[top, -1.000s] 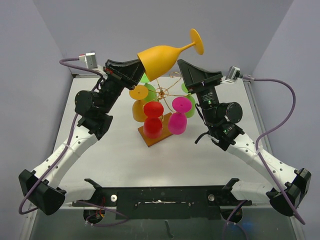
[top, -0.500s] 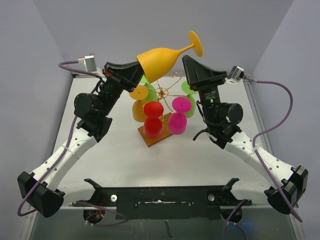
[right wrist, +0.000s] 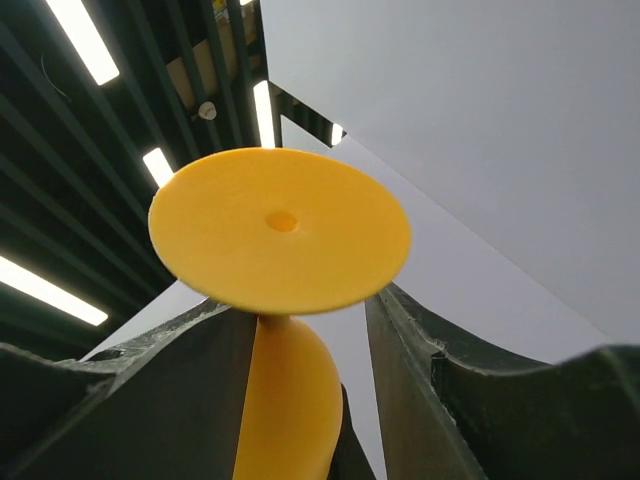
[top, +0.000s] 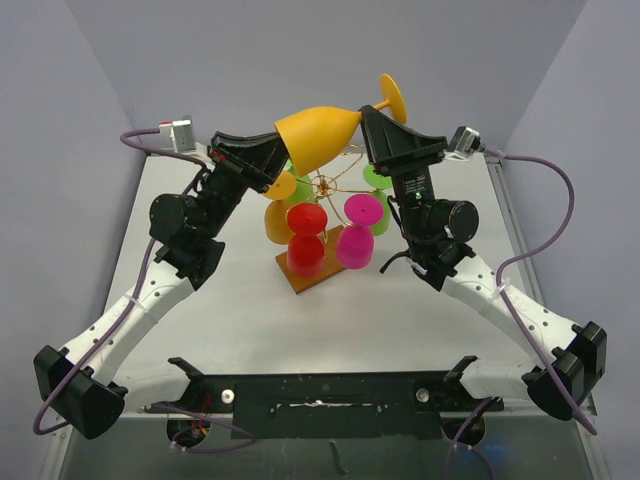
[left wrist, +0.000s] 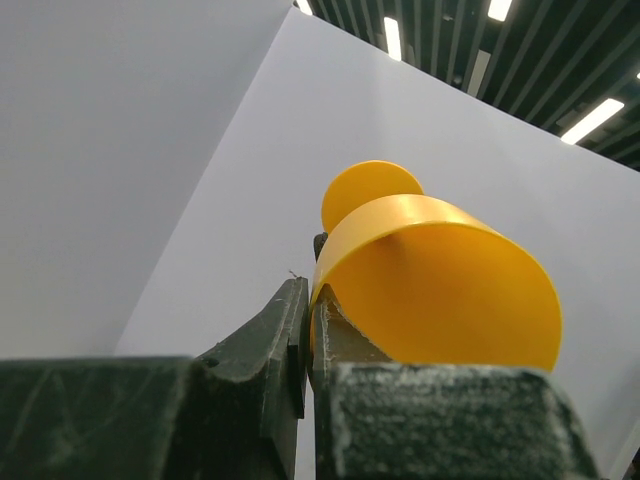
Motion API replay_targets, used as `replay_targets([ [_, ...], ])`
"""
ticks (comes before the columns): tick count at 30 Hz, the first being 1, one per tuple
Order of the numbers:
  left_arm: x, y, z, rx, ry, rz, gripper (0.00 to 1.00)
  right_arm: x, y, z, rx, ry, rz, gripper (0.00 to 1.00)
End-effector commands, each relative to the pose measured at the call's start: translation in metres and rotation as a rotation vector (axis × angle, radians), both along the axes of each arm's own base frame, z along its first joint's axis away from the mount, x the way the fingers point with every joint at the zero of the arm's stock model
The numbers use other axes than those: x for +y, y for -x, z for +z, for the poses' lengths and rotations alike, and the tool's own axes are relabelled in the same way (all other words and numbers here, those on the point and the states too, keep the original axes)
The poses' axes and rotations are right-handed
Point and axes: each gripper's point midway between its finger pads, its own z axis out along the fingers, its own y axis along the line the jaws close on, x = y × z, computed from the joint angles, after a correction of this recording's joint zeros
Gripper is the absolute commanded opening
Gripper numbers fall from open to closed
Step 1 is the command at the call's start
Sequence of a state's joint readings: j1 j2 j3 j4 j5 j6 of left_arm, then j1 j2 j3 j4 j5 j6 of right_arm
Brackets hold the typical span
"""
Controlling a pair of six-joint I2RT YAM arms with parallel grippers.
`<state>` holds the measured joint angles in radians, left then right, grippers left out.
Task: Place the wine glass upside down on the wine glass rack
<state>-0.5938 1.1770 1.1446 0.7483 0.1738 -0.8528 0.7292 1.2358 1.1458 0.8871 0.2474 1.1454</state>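
The left gripper [top: 280,142] is clamped on the rim of the wine glass [top: 318,135]; in the left wrist view its two fingers [left wrist: 290,335] pinch the thin bowl wall between them. The right gripper [top: 372,112] has its jaws parted on either side of the stem just under the foot. In the right wrist view a gap shows between the stem and one finger [right wrist: 400,340], so it is not closed on the glass.

The glass is held in the air, at 12 o'clock from the wine glass rack [top: 325,186] in the top view. It lies nearly on its side, with the bowl mouth towards 8 o'clock and the foot towards 2 o'clock. It is opaque orange-yellow all over, with a rounded bowl, a thin stem and a flat round foot with a small dimple at its centre [right wrist: 282,221].

The rack's gold wire arms spread from a central stem over a brown wooden base [top: 318,276] on the table [top: 240,310]. Other glasses hang on it upside down: a red glass [top: 307,240] at 6 o'clock, a magenta glass [top: 357,235] at 4 o'clock, an orange glass [top: 277,215] at 8 o'clock, and green ones behind.
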Motion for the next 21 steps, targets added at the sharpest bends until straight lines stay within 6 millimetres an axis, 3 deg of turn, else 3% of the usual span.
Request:
replay_targets([
  [1, 0.009, 0.027, 0.022, -0.094, 0.041, -0.028, 0.0, -0.014, 0.018, 0.035, -0.105, -0.084, 0.019, 0.47],
  [6, 0.005, 0.026, 0.017, -0.09, 0.028, -0.042, 0.0, -0.01, 0.018, 0.038, -0.117, -0.084, 0.043, 0.44],
  [14, 0.006, 0.026, 0.015, -0.077, 0.02, -0.033, 0.0, -0.011, 0.022, 0.04, -0.152, -0.078, 0.03, 0.19],
  [17, 0.008, 0.025, 0.016, -0.07, 0.011, -0.013, 0.15, -0.015, 0.024, 0.042, -0.174, -0.05, -0.015, 0.08],
  [21, 0.013, 0.022, 0.015, -0.044, -0.008, 0.026, 0.29, -0.024, 0.031, 0.047, -0.224, 0.014, -0.11, 0.02],
])
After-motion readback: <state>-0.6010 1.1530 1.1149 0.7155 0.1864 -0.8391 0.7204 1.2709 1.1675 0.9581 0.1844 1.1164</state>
